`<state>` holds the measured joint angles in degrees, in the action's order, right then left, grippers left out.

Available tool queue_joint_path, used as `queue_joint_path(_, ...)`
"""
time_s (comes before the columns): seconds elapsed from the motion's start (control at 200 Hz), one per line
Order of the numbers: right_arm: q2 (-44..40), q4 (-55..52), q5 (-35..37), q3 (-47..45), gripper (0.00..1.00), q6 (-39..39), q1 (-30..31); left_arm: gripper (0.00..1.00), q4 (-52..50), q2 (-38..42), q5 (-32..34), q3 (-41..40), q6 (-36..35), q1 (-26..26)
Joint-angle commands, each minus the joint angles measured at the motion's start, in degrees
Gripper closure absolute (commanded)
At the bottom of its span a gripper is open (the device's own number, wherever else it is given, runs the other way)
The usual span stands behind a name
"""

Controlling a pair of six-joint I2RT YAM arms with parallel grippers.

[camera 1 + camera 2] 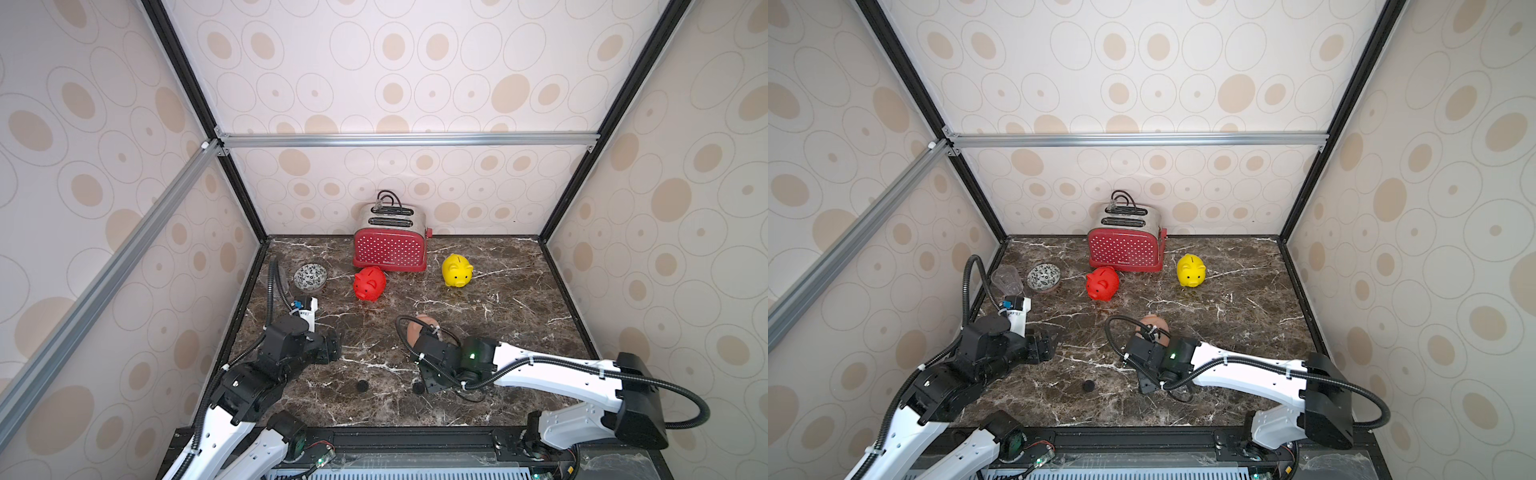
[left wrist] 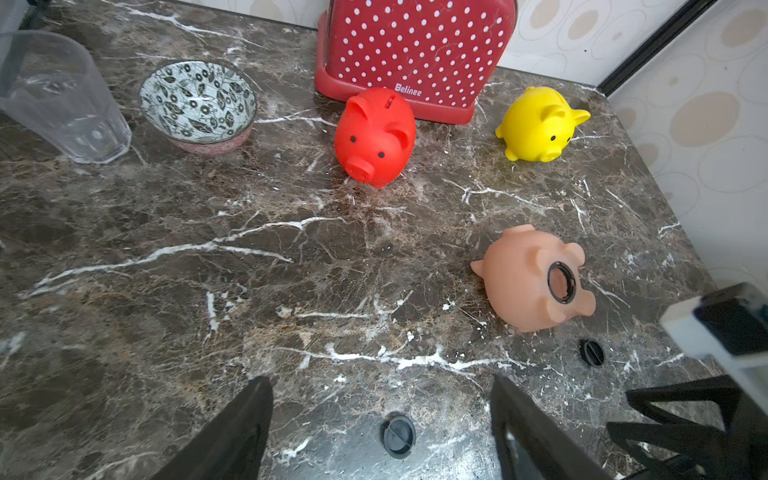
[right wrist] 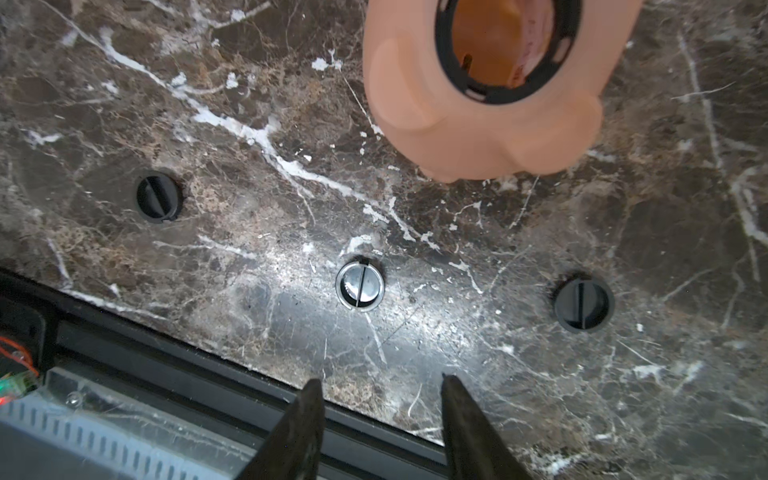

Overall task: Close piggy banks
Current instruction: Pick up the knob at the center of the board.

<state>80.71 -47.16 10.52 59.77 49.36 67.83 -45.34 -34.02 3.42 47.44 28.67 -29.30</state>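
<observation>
Near the tipped peach-pink plastic piggy bank (image 3: 478,124), the right gripper (image 3: 380,378), jaws apart and empty, should straddle the small round black plug (image 3: 359,286) squarely before pinching; the left gripper (image 2: 381,379) is likewise spread, empty.

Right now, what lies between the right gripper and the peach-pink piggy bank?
One round plug on bare marble, between the right gripper and the peach-pink piggy bank; the right wrist view shows it.

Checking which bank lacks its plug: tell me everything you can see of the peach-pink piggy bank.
The peach-pink piggy bank looks like matte soft plastic, rounded, with stubby legs. It lies tipped over on the marble tabletop, belly turned partly upward. Its round belly hole is open, edged by a black ring, hollow inside. Only the tabletop touches it.
</observation>
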Motion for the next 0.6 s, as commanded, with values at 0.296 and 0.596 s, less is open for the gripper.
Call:
queue_joint_path(0.296,7.98,3.56,0.46,0.85,0.52,5.20,2.93,0.17,-5.38,10.77,9.74,2.08,-2.83,0.35)
queue_joint_path(0.596,12.91,4.21,0.16,2.39,0.54,5.70,3.20,0.16,-5.24,10.49,9.84,1.79,-2.74,0.30)
